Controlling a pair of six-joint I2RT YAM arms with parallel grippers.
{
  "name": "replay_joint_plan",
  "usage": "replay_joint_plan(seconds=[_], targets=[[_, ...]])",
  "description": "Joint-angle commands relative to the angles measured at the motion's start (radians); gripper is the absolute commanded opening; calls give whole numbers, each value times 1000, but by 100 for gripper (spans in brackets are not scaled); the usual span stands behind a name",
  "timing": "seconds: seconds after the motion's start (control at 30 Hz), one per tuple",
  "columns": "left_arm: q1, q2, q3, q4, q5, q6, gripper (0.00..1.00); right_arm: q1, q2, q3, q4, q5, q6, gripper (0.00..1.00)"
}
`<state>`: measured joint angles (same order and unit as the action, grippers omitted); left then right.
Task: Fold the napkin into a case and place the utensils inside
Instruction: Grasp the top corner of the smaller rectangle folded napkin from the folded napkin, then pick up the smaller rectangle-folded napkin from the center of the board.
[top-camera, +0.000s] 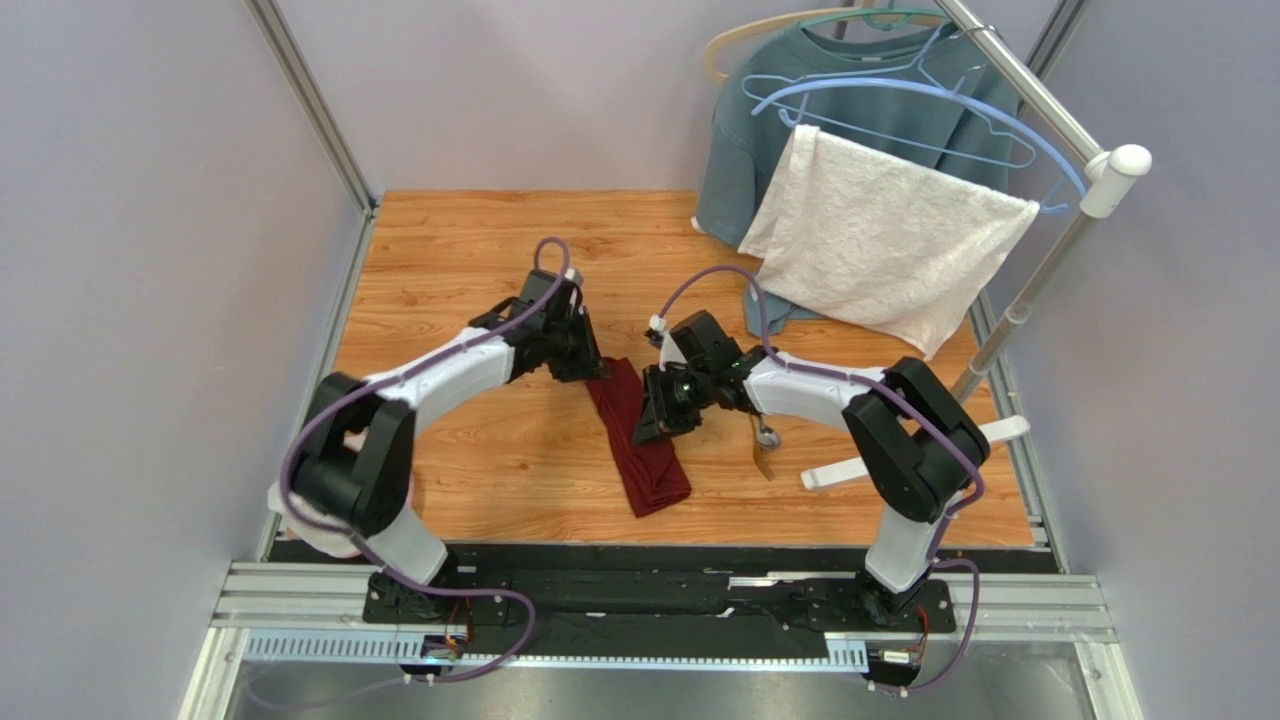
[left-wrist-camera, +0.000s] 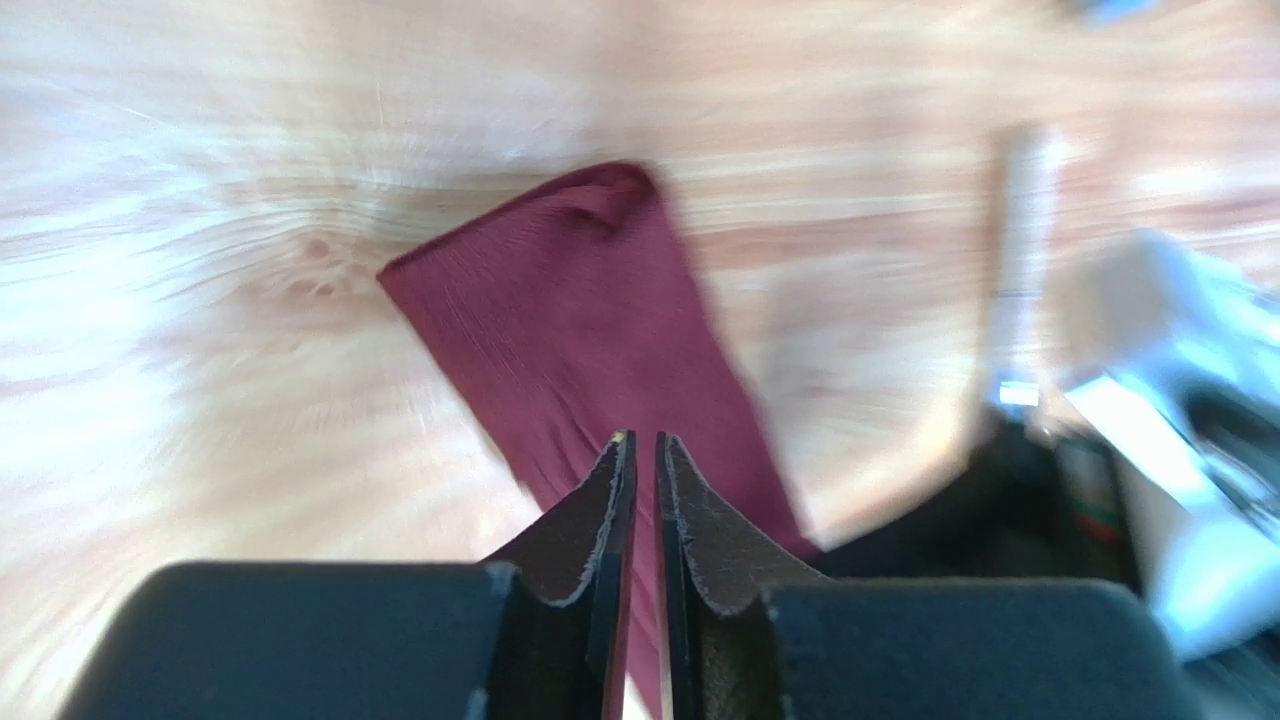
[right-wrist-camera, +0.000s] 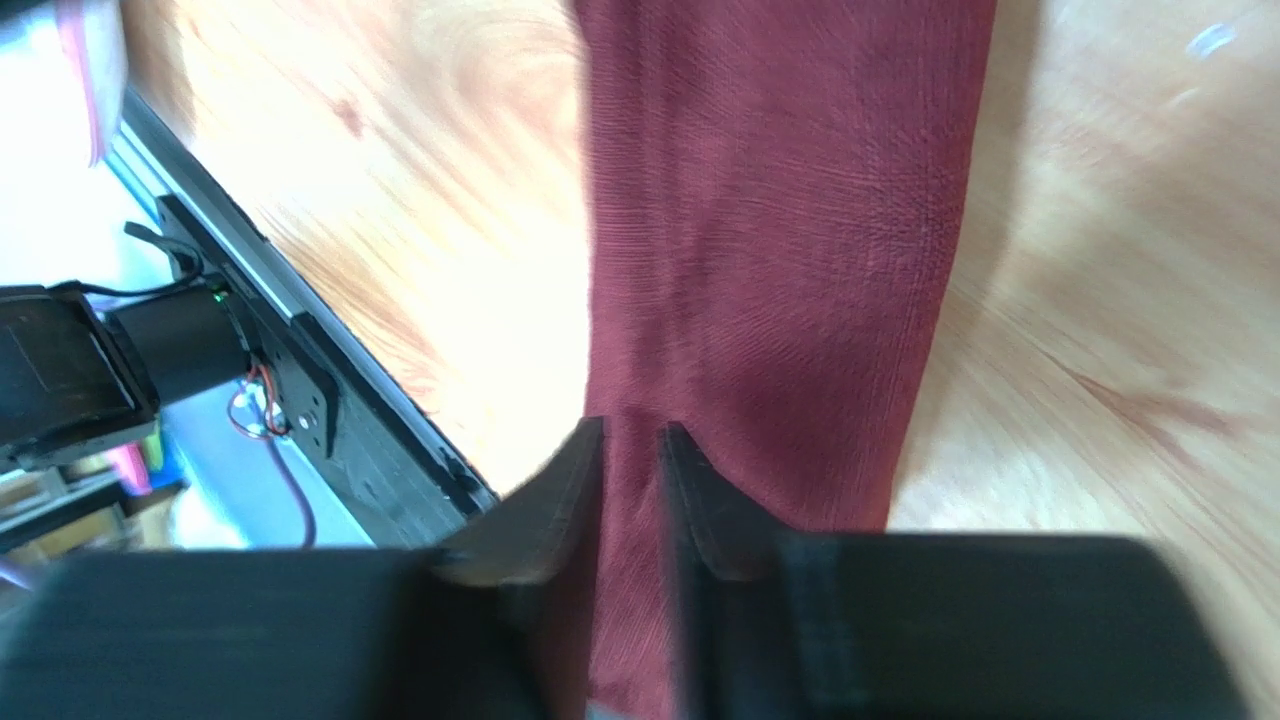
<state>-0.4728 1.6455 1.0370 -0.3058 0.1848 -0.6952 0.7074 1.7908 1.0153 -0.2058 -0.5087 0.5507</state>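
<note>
The napkin (top-camera: 642, 446) lies on the wooden table as a narrow maroon strip folded into the case shape, running from the middle toward the near edge. My left gripper (top-camera: 598, 368) hovers at its far end. In the left wrist view the jaws (left-wrist-camera: 642, 438) stand a thin slit apart above the cloth (left-wrist-camera: 586, 330), holding nothing. My right gripper (top-camera: 657, 425) is over the strip's middle. Its jaws (right-wrist-camera: 631, 428) are slightly apart, with the maroon cloth (right-wrist-camera: 781, 225) showing in the gap. The utensils, a silver spoon (top-camera: 766, 437) and a golden-brown piece (top-camera: 760, 455), lie just right of the strip.
A white towel (top-camera: 879, 240) and a grey-blue sweatshirt (top-camera: 751, 135) hang from a rack at the back right. Its pole (top-camera: 1037, 285) and white foot (top-camera: 902, 455) stand on the table's right side. A black rail (top-camera: 661, 600) runs along the near edge.
</note>
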Motion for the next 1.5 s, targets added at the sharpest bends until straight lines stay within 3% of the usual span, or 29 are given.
replay_joint_plan(seconds=[0.0,0.13,0.33,0.47,0.93,1.03,1.13,1.17,1.27,1.47], targets=[[17,-275,17,-99,-125,-21,20,24,-108,115,-174,131,-129,34],[46,-476,32,-281,-163,-29,21,44,-78,198,-277,186,-190,48],[51,-728,-44,-341,-91,-56,22,179,7,327,-464,386,-218,54],[51,-803,-75,-361,-48,-60,22,288,51,364,-558,580,-160,57],[51,-865,-144,-369,48,-47,22,445,285,482,-653,817,-72,60],[51,-872,-140,-378,44,-40,22,455,306,503,-681,857,-49,52],[51,-872,-135,-388,39,-29,22,457,299,513,-685,866,-40,31],[51,-871,-137,-391,36,-27,22,457,294,516,-687,875,-41,19],[51,-874,-140,-400,27,-26,22,458,262,542,-679,878,-52,1],[51,-891,-138,-424,-5,-21,22,458,216,660,-675,764,-63,0]])
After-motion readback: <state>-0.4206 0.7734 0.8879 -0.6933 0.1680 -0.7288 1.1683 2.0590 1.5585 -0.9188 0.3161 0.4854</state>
